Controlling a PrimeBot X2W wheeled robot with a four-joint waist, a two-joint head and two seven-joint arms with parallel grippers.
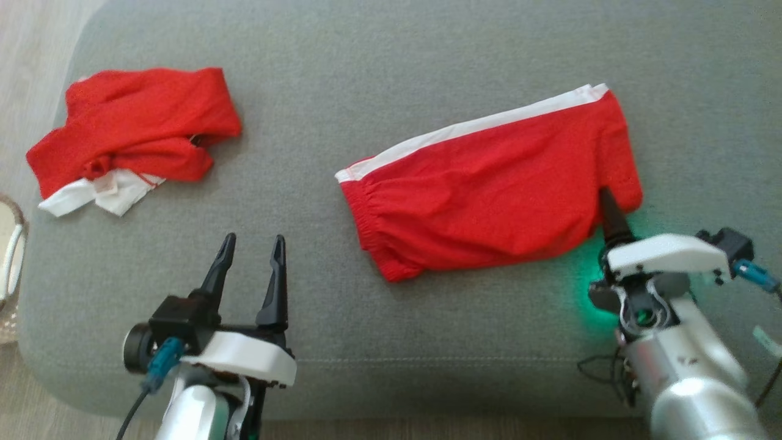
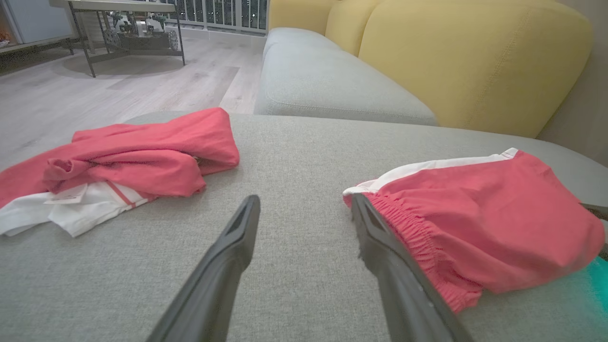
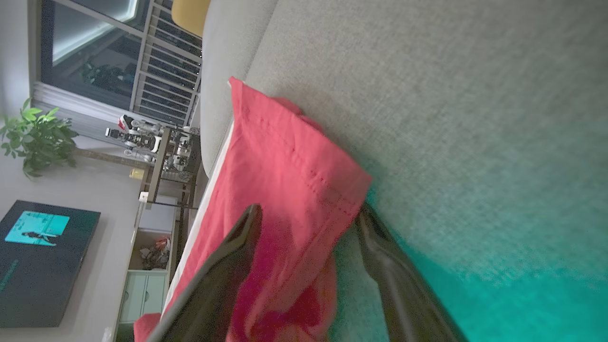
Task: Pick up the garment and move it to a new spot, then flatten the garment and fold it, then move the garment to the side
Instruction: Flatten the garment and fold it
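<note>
The red shorts with a white side stripe (image 1: 489, 195) lie fairly flat on the right half of the grey cushion (image 1: 366, 61), waistband toward the left. My right gripper (image 1: 611, 211) is at their lower right corner. In the right wrist view it (image 3: 306, 213) stands open with the red hem (image 3: 285, 156) between its fingers, one finger over the cloth and one beside it. My left gripper (image 1: 253, 241) hovers open over bare cushion, left of the waistband (image 2: 408, 232), holding nothing (image 2: 304, 199).
A second red and white garment (image 1: 140, 128) lies crumpled at the cushion's far left (image 2: 142, 152). Beyond the cushion are a grey sofa seat (image 2: 323, 80) and yellow backrests (image 2: 475, 61). The cushion's front edge (image 1: 366, 391) runs behind both wrists.
</note>
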